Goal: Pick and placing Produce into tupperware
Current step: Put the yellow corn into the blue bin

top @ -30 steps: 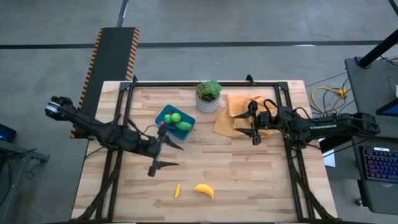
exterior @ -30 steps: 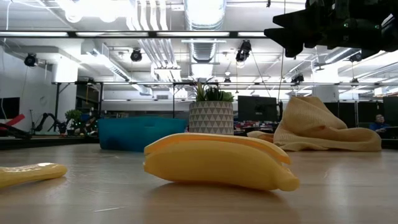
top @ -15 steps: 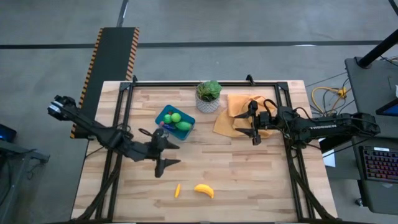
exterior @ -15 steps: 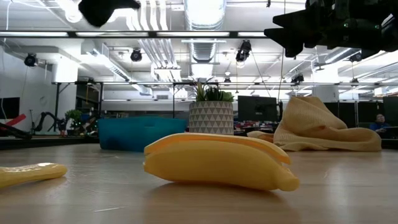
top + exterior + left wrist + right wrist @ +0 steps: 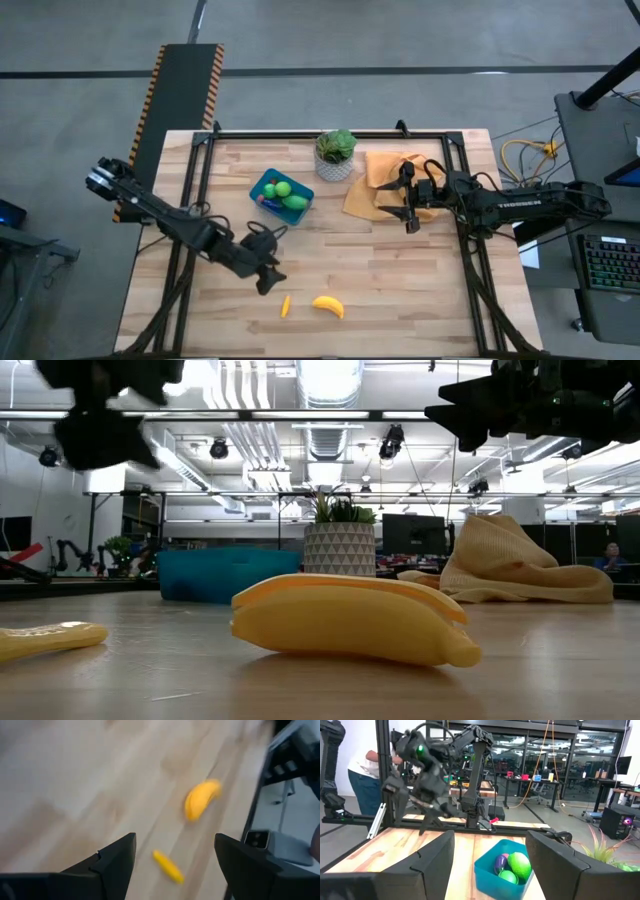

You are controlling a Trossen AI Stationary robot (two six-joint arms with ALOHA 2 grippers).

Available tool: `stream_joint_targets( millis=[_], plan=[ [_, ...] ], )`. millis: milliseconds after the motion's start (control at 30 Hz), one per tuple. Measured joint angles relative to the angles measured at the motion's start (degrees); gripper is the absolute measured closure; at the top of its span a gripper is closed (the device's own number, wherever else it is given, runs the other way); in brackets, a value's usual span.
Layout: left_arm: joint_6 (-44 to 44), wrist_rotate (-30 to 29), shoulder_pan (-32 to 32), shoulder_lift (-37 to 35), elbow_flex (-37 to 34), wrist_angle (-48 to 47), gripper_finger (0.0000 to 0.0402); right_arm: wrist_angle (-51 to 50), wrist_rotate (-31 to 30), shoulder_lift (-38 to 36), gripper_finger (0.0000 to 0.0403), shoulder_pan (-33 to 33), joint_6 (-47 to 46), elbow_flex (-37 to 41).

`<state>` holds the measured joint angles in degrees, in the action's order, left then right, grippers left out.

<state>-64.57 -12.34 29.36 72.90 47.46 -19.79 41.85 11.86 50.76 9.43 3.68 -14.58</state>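
two yellow pieces point(image 5: 202, 800) blurred; tupperware point(image 5: 281, 193) contents partly hidden

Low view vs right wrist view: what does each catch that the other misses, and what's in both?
Only the low view: the banana and the small yellow piece lying on the wood, plus the orange-yellow cloth.

Only the right wrist view: the green pieces and a purple one inside the tupperware, the open right tool, and a person behind the table.

Both: the tupperware and the left tool raised above the table.
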Motion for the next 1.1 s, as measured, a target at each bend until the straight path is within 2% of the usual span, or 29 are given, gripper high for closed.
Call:
stream_joint_targets(
  millis=[167, 300, 400, 633, 867, 1100],
  plan=[
    [-10.5, 7.2, 0.0, 3.7, 0.1, -1.5, 0.0146, 0.0, 0.0, 0.0, 0.0160, 0.0, 0.9, 0.0],
    [-13.0, 10.4, 0.1, 7.7, 3.4, -4.1, 0.0146, 0.0, 0.0, 0.0, 0.0160, 0.0, 1.4, 0.0],
    [-13.1, 10.6, 0.3, 11.0, 7.8, -7.6, 0.0146, 0.1, 0.0, 0.0, 0.0163, 0.0, 1.8, 0.0],
    [-13.9, 10.3, 1.3, 20.2, 17.7, -22.2, 0.0146, 0.2, 0.0, 0.0, 0.0163, 0.0, 2.6, 0.0],
    [-16.1, 9.9, 1.8, 26.3, 21.5, -22.8, 0.0146, 0.2, 0.0, 0.0, 0.0163, 0.0, 2.7, 0.0],
    [-16.8, 8.0, 2.3, 27.6, 24.4, -22.7, 0.0146, 0.3, 0.0, 0.0, 0.0162, 0.0, 3.0, 0.0]
  ],
)
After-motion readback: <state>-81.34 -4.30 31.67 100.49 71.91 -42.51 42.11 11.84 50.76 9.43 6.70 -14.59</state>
